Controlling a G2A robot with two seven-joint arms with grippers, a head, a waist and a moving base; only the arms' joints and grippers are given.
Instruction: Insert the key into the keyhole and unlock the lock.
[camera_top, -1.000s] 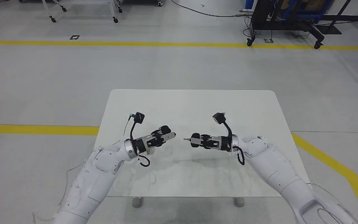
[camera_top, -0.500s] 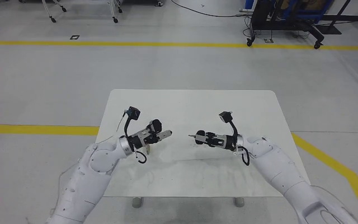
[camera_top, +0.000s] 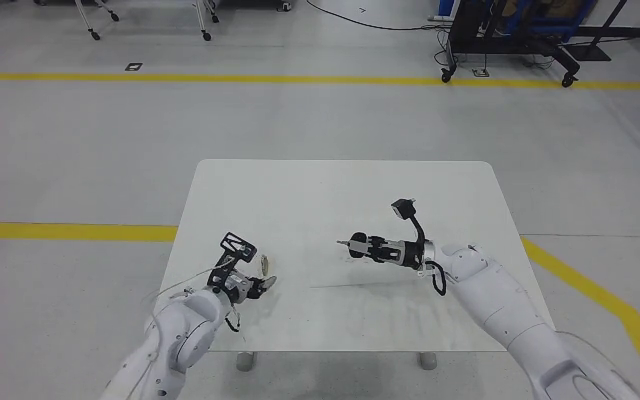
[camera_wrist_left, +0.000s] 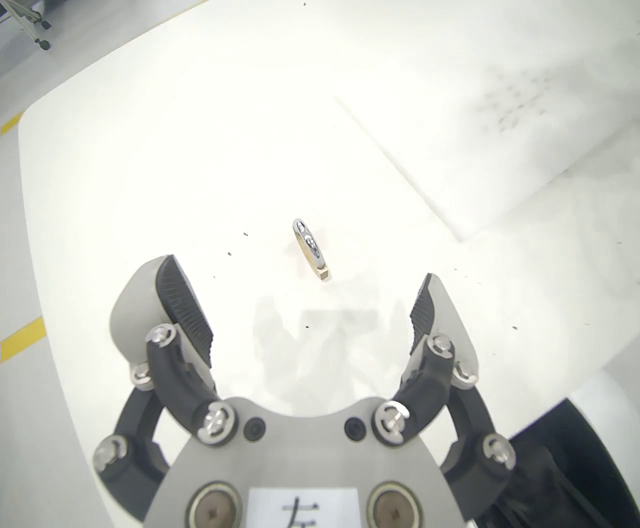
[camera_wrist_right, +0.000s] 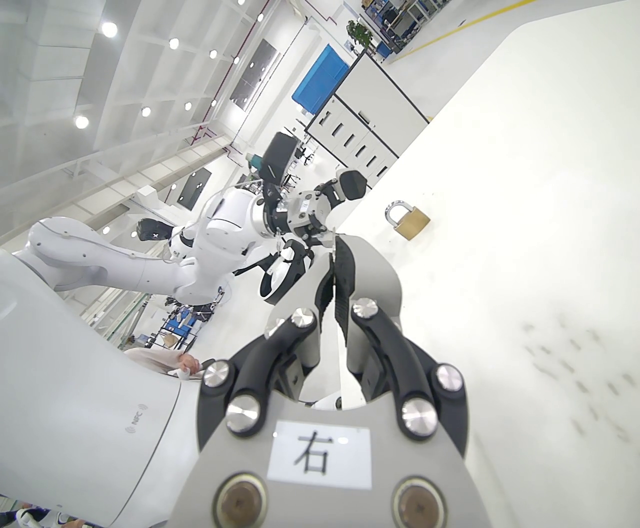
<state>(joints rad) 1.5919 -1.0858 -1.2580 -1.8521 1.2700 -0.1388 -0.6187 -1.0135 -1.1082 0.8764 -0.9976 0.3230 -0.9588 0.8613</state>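
A small brass padlock (camera_top: 266, 265) with a silver shackle lies free on the white table (camera_top: 400, 190) left of its middle. My left gripper (camera_top: 258, 284) hovers just in front of it, open and empty. In the left wrist view the padlock (camera_wrist_left: 311, 248) stands on edge a little beyond the spread fingertips of the left gripper (camera_wrist_left: 300, 290). My right gripper (camera_top: 352, 243) is held above the table's middle, shut on the key, whose thin metal tip (camera_top: 341, 241) pokes out toward the padlock. The right wrist view shows the padlock (camera_wrist_right: 407, 220) beside the left gripper (camera_wrist_right: 332, 192), far off.
The table's left edge and front edge run close to the left arm. Yellow floor lines (camera_top: 90, 232) pass on both sides of the table. Wheeled racks (camera_top: 510, 40) stand far behind it. Wide bare tabletop lies between the two arms.
The left gripper has opened wider, and the padlock still lies on the table. The left arm has drawn back toward the front left corner. The right gripper shifted slightly right, then held.
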